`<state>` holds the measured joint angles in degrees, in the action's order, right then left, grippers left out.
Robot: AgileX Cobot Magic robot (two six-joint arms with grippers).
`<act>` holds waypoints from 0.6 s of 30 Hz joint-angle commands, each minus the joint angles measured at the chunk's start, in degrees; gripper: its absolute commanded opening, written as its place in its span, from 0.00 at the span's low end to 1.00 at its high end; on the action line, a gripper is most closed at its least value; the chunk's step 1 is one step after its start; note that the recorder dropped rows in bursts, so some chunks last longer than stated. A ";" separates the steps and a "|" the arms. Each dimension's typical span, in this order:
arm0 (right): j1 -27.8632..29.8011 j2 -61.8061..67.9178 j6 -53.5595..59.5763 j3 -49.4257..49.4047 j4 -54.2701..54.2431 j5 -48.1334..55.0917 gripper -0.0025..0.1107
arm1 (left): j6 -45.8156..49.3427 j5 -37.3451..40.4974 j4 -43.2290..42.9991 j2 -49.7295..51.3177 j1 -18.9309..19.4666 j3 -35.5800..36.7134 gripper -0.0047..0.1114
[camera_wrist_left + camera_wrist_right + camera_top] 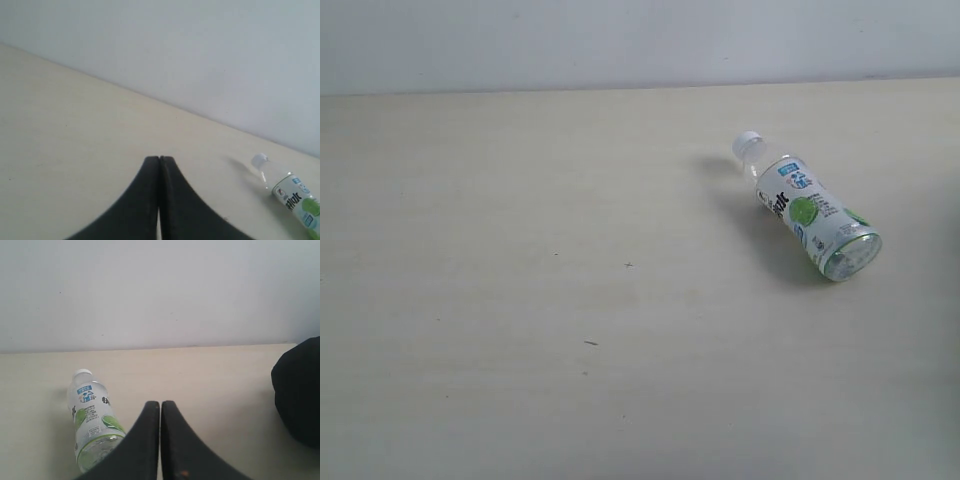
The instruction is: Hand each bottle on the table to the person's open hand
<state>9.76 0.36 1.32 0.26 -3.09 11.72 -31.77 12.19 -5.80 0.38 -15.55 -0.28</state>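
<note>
One clear bottle (807, 209) with a white-blue label, green fruit and a white cap lies on its side on the pale wood table (520, 250), right of centre. The other bottles and the person's hand are out of view. No gripper shows in the exterior view. My left gripper (159, 159) is shut and empty, with the bottle (292, 196) lying well off to one side of it. The right gripper (160, 403) is also shut on nothing, and the bottle (91, 420) lies well below and beyond its fingers, to the left in its view, base toward the camera.
A plain white wall (640, 40) runs behind the table's far edge. A dark rounded object (299, 390) sits at the edge of the right wrist view, on the side away from the bottle.
</note>
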 commanded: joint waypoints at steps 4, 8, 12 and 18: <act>0.27 -0.36 -0.02 -0.26 0.25 -0.22 0.03 | -0.10 5.72 -0.03 0.08 0.29 0.28 0.04; 0.27 -0.36 -0.02 -0.26 0.25 -0.22 0.03 | -0.10 5.72 -0.03 0.08 0.29 0.28 0.04; 0.27 -0.36 -0.02 -0.26 0.25 -0.22 0.03 | -0.10 5.72 -0.03 0.08 0.29 0.28 0.04; 0.27 -0.36 -0.02 -0.26 0.25 -0.22 0.03 | -0.10 5.72 -0.03 0.08 0.29 0.28 0.04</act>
<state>9.76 0.36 1.32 0.26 -3.09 11.72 -31.77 17.98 -5.80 0.38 -15.55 -0.15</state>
